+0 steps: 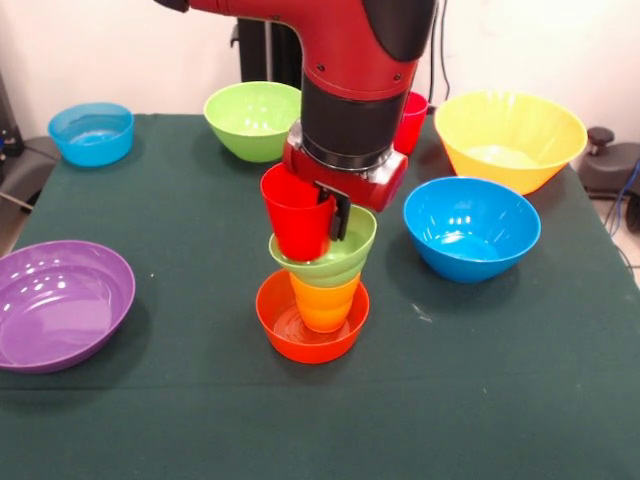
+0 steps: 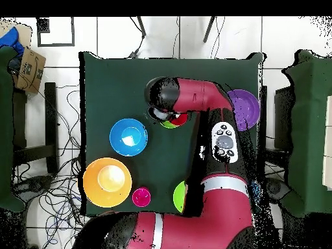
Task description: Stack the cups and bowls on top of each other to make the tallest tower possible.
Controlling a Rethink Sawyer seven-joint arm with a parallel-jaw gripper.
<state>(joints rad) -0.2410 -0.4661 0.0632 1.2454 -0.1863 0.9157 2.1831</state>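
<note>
End effector (image 1: pixel 335 205) clamped on red cup (image 1: pixel 297 215) rim; cup upright, mouth up, atop tower (image 1: pixel 318 290).

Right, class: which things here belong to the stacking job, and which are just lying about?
Job: tower, red cup on top, pincer gripping it, purple bowl, yellow bowl, blue bowl, small blue bowl, green bowl, pink cup.
Lying about: cardboard box, floor cables.

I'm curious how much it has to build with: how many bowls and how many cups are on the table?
Bowls: 7 (orange, two green, two blue, yellow, purple)
Cups: 3 (yellow-orange, red, pink)
Total: 10
</note>
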